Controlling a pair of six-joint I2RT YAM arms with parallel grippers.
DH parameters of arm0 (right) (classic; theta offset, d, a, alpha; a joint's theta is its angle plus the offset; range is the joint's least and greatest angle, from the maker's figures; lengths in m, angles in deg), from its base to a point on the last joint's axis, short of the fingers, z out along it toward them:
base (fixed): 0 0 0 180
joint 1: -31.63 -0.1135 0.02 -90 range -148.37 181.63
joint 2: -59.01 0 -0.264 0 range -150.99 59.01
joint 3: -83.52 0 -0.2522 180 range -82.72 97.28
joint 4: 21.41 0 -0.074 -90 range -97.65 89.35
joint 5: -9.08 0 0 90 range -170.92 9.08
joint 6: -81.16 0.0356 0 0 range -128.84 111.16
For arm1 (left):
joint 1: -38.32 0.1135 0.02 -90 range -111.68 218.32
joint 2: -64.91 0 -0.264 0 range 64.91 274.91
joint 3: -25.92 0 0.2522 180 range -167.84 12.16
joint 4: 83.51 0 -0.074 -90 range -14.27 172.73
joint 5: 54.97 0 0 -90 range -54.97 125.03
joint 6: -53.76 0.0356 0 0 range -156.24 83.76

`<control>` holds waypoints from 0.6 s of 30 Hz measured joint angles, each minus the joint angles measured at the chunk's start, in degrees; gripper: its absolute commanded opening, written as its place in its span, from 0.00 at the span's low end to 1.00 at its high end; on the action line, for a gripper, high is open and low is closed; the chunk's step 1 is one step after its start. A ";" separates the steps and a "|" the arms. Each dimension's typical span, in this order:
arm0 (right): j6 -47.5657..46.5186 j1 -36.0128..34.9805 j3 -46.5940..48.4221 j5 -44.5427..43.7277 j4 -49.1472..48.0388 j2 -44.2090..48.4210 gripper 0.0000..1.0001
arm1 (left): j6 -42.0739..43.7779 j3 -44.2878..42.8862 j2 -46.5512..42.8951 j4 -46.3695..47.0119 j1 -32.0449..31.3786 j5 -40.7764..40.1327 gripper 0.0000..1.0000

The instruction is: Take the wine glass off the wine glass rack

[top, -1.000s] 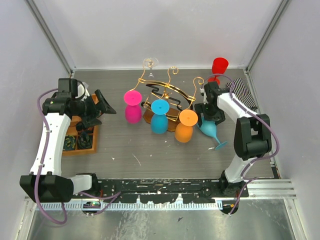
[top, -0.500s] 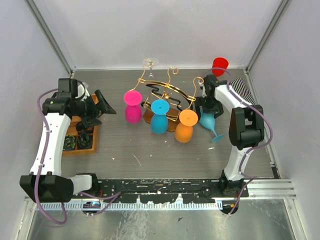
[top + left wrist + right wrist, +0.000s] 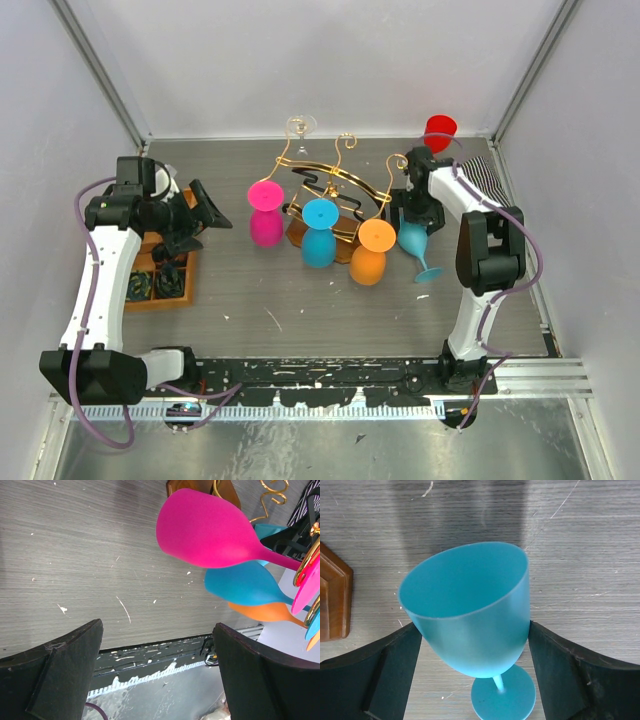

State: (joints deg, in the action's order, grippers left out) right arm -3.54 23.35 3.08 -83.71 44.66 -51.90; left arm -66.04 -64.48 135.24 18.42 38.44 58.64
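- Teal wine glass [image 3: 470, 615] sits clear of the rack [image 3: 335, 190], just right of its wooden base [image 3: 332, 600]; bare table [image 3: 250, 300] lies nearward.
- Tilted: rim upward, foot toward the near edge.
- Its bowl is clasped by the right gripper [image 3: 472, 630]; the left gripper [image 3: 157, 630] gapes empty.

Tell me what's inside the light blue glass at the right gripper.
Nothing shows inside the light blue glass, only its bare blue inner wall. Its near side covers the bottom of the bowl.
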 measured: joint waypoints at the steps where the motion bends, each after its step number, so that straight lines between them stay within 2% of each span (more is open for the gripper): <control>1: 0.90 0.07 0.00 -0.09 -0.02 0.00 0.87 | 0.00 0.00 0.00 -0.02 0.00 0.00 0.98; 8: 4.98 0.59 -0.26 0.07 -0.46 0.00 0.88 | 0.44 -0.50 0.00 -0.42 0.00 -0.11 0.98; 18: 4.02 2.14 -0.90 3.04 -2.56 -0.35 0.89 | 1.03 -0.66 0.00 -1.46 0.00 -0.20 0.99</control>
State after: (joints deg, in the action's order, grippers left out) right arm 0.49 25.49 2.18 -80.67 42.11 -52.25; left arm -65.01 -65.14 135.24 16.95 38.44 58.45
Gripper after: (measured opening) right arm 0.896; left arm 0.984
